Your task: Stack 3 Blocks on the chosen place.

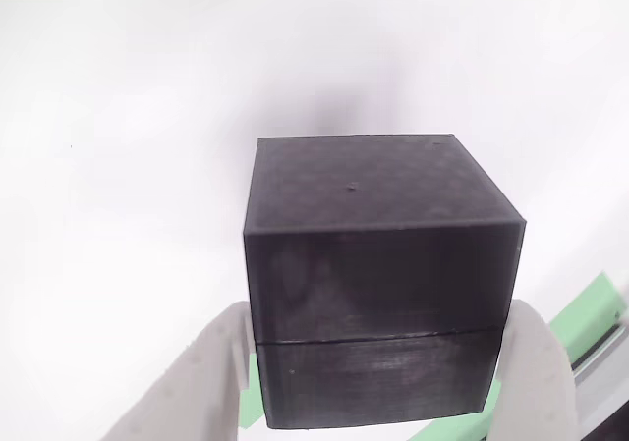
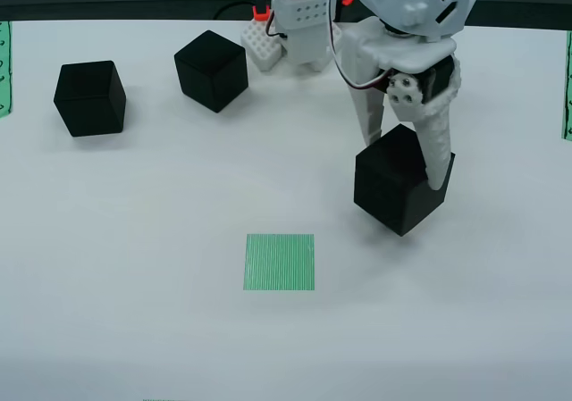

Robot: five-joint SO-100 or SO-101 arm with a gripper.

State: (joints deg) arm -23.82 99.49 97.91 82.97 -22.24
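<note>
Between the two white fingers [image 1: 197,382] sits a black cube [image 1: 378,284]. In the wrist view it fills the gap, one finger flat against each side face, so the gripper [image 2: 404,164] is pinching it across its full width. The overhead view shows the same cube [image 2: 399,189] tipped slightly, its lower corner at or just above the white table [image 2: 134,267]; whether it still touches I cannot tell.

I judge the cube rigid and light: sharp flat faces, no give where the fingers press, and a matte, finely textured surface that should not slip much. The grip reaches down to about the middle of the side faces, which leaves the base free for setting down.

Ahead of the fingertips and to the left in the overhead view lies the green striped square [image 2: 280,262], near the held cube but apart from it, with nothing on it. Well beyond the fingers, at the far left, two more cubes rest on the table: one near the arm's base [image 2: 211,70], the other further left [image 2: 89,98].
</note>
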